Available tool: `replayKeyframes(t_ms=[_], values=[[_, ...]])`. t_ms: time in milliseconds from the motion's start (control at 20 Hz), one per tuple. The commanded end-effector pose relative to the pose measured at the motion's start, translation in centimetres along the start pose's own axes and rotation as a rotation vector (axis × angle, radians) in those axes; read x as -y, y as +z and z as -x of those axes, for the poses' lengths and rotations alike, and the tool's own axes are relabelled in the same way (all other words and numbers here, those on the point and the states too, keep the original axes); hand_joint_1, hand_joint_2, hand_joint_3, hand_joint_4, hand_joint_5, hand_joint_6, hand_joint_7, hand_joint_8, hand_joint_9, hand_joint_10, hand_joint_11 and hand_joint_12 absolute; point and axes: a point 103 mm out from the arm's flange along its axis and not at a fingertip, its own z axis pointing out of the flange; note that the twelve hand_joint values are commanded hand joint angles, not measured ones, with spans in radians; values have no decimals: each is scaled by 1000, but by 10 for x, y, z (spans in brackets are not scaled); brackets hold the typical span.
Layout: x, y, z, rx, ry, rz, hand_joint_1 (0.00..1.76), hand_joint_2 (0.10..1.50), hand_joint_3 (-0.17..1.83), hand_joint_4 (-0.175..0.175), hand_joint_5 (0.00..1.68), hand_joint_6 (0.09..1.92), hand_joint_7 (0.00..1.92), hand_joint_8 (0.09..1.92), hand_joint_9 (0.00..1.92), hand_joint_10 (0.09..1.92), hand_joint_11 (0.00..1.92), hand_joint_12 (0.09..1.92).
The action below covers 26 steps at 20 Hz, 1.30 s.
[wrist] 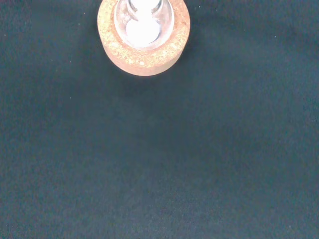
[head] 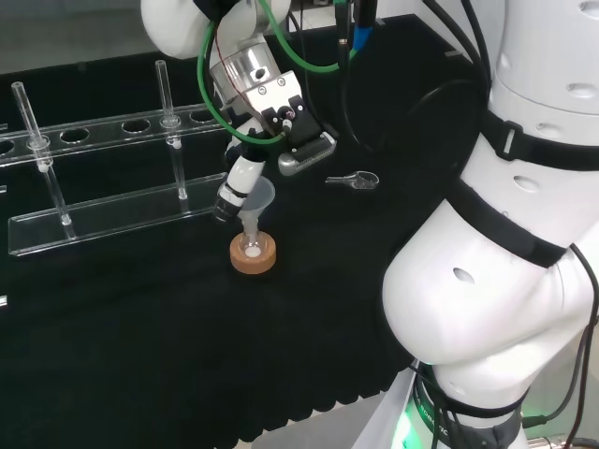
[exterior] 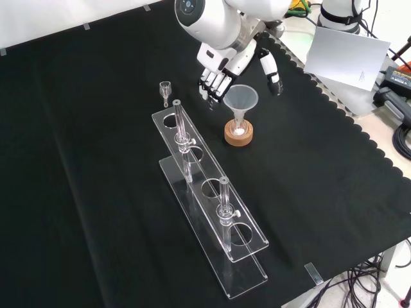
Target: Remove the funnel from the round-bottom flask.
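A clear funnel (exterior: 240, 99) stands with its stem in the neck of a small round-bottom flask (exterior: 239, 128), which rests on a cork ring (exterior: 239, 135). In the head view the funnel (head: 258, 200) rises over the cork ring (head: 253, 254). The hand (exterior: 218, 72) hovers just behind the funnel's rim, its fingers relaxed and pointing down on one side and its thumb spread out to the other side. It is open and I see no contact with the funnel. The head view shows the hand (head: 241, 183) beside the funnel's left. Seen from the wrist, the flask (wrist: 143, 25) sits in the cork ring (wrist: 144, 56).
A clear test tube rack (exterior: 212, 200) with two upright tubes lies in front of the flask in the front view; in the head view the rack (head: 112, 201) is to the left. A small clear piece (exterior: 166, 90) lies on the cloth near the hand. The cloth's scalloped edge runs along the right.
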Motion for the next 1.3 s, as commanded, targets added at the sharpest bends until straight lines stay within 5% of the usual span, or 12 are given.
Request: replayKeyframes(t_ms=[50,250,550,1300], values=[[4,-2,-3,-3,-2,4,391,542,-18,-112,0,87,0,461,0,397,0,538],[5,-1,-6,-3,1,24,436,563,-2,-120,0,87,0,394,0,337,0,536],[9,7,-10,31,60,138,488,587,7,-122,0,87,0,361,0,292,0,544],[-1,23,-6,54,153,161,514,594,6,-126,0,87,0,289,0,233,0,632]])
